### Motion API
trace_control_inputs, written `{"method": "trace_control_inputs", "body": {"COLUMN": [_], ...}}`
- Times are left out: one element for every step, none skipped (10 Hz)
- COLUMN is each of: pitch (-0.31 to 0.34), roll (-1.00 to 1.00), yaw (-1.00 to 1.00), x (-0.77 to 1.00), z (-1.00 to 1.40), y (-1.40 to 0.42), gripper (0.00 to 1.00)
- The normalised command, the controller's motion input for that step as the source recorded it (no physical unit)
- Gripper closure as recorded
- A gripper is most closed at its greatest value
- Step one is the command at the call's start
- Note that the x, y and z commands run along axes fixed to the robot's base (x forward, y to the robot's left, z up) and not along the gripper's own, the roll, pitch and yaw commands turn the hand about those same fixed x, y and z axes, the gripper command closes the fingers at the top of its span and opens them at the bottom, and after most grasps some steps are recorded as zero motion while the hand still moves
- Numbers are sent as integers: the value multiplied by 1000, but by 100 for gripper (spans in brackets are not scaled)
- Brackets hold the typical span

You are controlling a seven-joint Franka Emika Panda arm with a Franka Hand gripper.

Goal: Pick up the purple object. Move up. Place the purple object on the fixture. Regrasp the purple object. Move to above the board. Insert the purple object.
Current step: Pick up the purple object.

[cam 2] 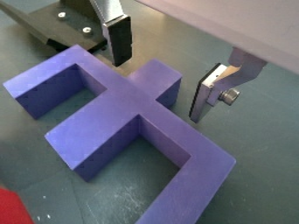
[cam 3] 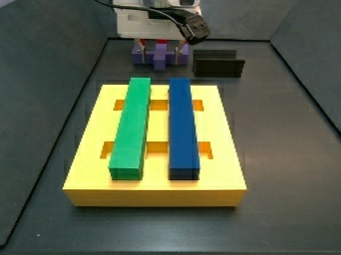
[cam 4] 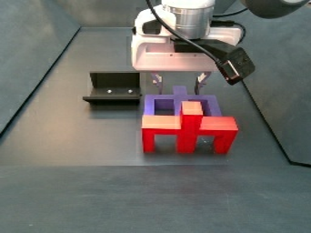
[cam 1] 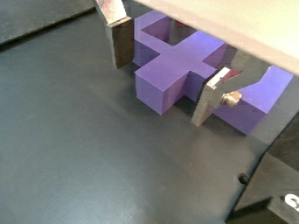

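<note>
I see the purple object (cam 2: 122, 118) lying flat on the dark floor, not yet lifted, with its middle stem jutting out level between the fingers. In both wrist views the gripper (cam 1: 163, 74) is low over this piece, and its jaws stand open: one silver finger (cam 2: 115, 35) is on one side of the stem and the other finger (cam 2: 216, 92) is on the opposite side, with a clear gap to the purple surface on each side, so I judge nothing is gripped. In a side view the purple object (cam 4: 180, 96) lies just behind the red forked piece (cam 4: 190, 128), almost touching it, and the gripper (cam 4: 180, 82) hangs directly above it. The fixture (cam 4: 112, 89) stands on the floor near the purple piece, apart from it. In a side view the board (cam 3: 160, 149) is well apart from the purple object (cam 3: 160, 52), and it carries a long green bar (cam 3: 132, 125) and a long blue bar (cam 3: 182, 127) side by side.
</note>
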Motion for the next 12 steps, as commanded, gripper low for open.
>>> {"method": "trace_control_inputs", "body": {"pitch": [0,0,0,0,0,0,0,0,0,0,0,0], "roll": [16,0,0,0,0,0,0,0,0,0,0,0], "yaw": [0,0,0,0,0,0,0,0,0,0,0,0], "x": [-40,-57,-20,0,0,0,0,0,0,0,0,0], "z": [-126,-146,-94,0,0,0,0,0,0,0,0,0], "y": [40,63,43,0,0,0,0,0,0,0,0,0], "gripper": [0,0,0,0,100,100,100,100,100,100,100,100]}}
